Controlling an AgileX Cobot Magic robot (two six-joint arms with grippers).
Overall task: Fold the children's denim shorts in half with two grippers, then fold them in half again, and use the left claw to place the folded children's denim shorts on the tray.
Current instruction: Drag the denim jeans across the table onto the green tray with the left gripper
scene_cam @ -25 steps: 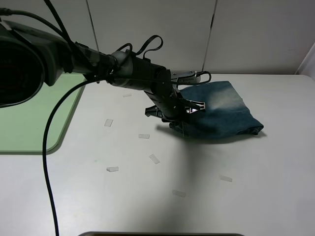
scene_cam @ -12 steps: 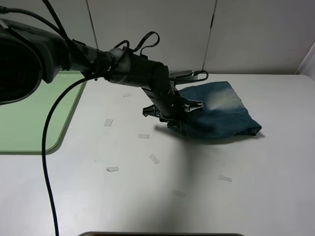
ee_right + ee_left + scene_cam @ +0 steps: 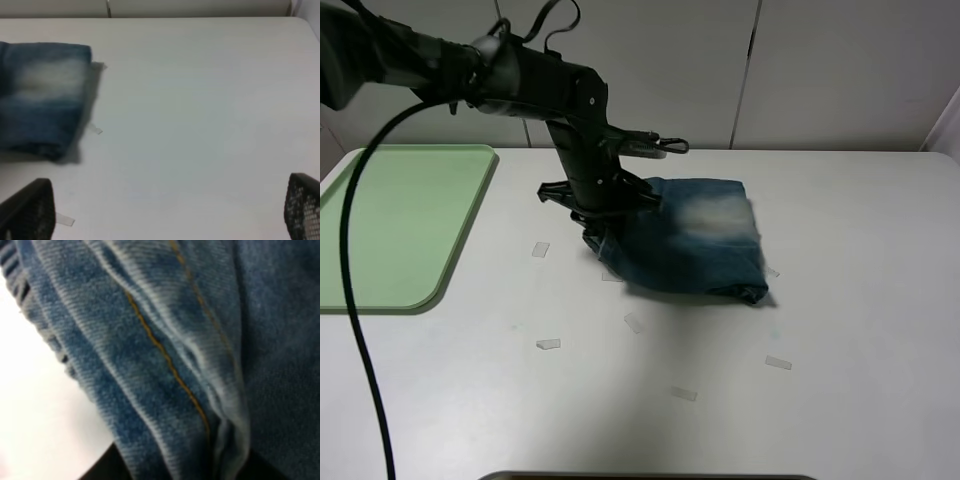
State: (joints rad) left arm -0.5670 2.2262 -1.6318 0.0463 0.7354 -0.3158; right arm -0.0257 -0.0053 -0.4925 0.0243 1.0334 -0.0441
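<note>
Our left hand clamps the folded denim shorts mid-frame on the table; our right hand sits spread open, holding nothing.

Bare table right of shorts, front too. Path to tray open; only flat tape bits between.

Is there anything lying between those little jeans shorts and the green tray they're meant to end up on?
Nothing bulky. Between the denim shorts, held at their left edge by the left pincer, and the green tray the white table shows only small flat tape scraps. They look too thin to block anything.
</note>
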